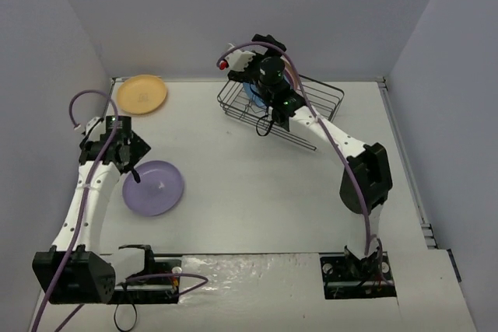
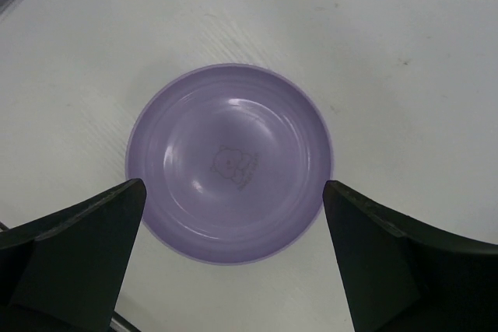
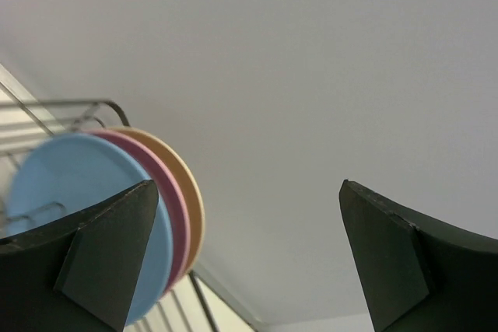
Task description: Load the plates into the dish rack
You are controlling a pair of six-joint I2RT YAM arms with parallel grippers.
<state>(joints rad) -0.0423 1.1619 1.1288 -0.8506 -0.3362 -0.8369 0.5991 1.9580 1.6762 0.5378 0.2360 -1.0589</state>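
Observation:
The lilac purple plate (image 1: 154, 187) lies flat on the table; in the left wrist view it (image 2: 229, 162) fills the middle. My left gripper (image 1: 132, 169) hovers over its back-left rim, open and empty (image 2: 233, 184). The yellow-orange plate (image 1: 142, 93) lies flat at the back left. The dish rack (image 1: 315, 101) stands at the back centre. In the right wrist view the light blue plate (image 3: 70, 207), the pink plate (image 3: 170, 200) and the tan plate (image 3: 189, 188) stand on edge in it. My right gripper (image 1: 245, 64) is above the rack's left end, open and empty (image 3: 249, 184).
Grey walls enclose the table on three sides; the back wall is close behind the rack. The rack's wire rim (image 3: 74, 103) shows at the left of the right wrist view. The right arm reaches diagonally over the rack's front edge.

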